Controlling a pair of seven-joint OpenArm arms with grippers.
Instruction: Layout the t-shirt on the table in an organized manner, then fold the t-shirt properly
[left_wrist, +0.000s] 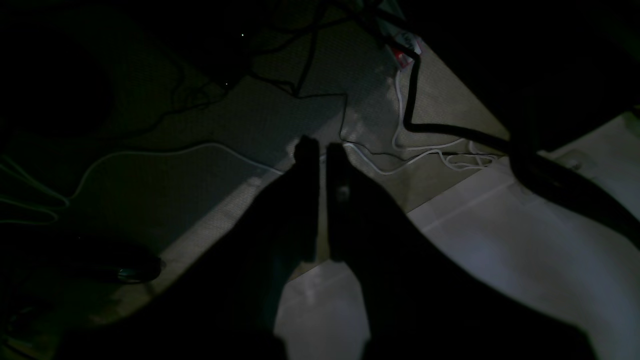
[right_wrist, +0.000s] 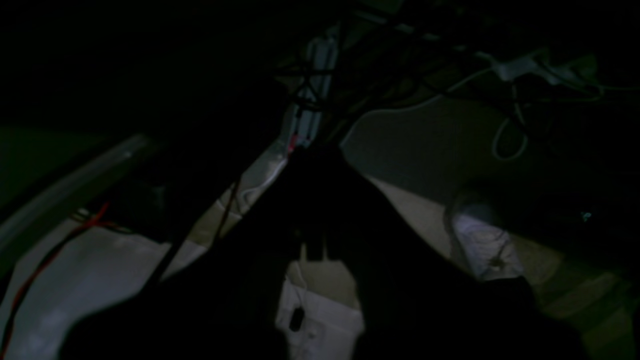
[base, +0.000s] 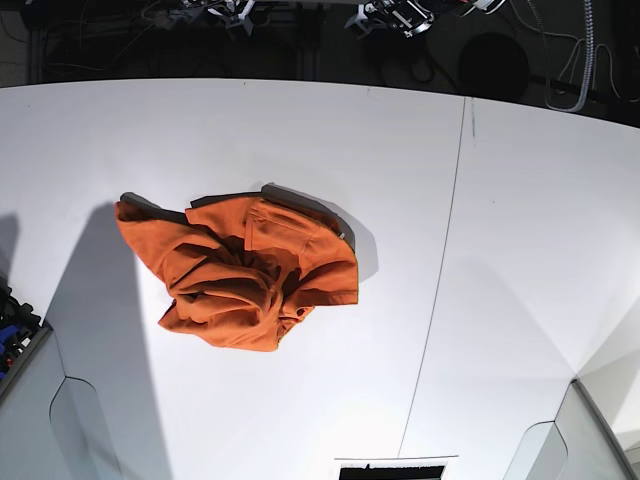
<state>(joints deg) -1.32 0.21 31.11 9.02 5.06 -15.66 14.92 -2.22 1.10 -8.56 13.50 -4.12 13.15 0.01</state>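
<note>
Because neither arm has yet reached over the desk (base: 520, 260), both tools hang off its near edge, looking down past the desk at the floor. In the left wrist view the left tool (left_wrist: 322, 150) shows two dark fingers nearly together with only a thin slit between them, and nothing is held. The right tool (right_wrist: 315, 150) is a dark wedge in the right wrist view, too dim to separate its fingers by eye; it is shut and appears empty. Loose cables (left_wrist: 425, 155) trail over the textured floor beneath both cameras.

Farther in, on the left half of the desk as the base view shows it, the t-shirt (base: 245, 275) lies in a crumpled heap, well clear of every edge and to the left of the thin seam (base: 445, 260) that crosses the surface. The cloth is soft, matte burnt orange, bunched into deep folds at its middle, with one flap reaching toward the left edge; sleeves and neck cannot be told apart. The desk is white, smooth and hard, so the cloth should slide readily when drawn flat. Judged from this, laying out has not begun.
</note>
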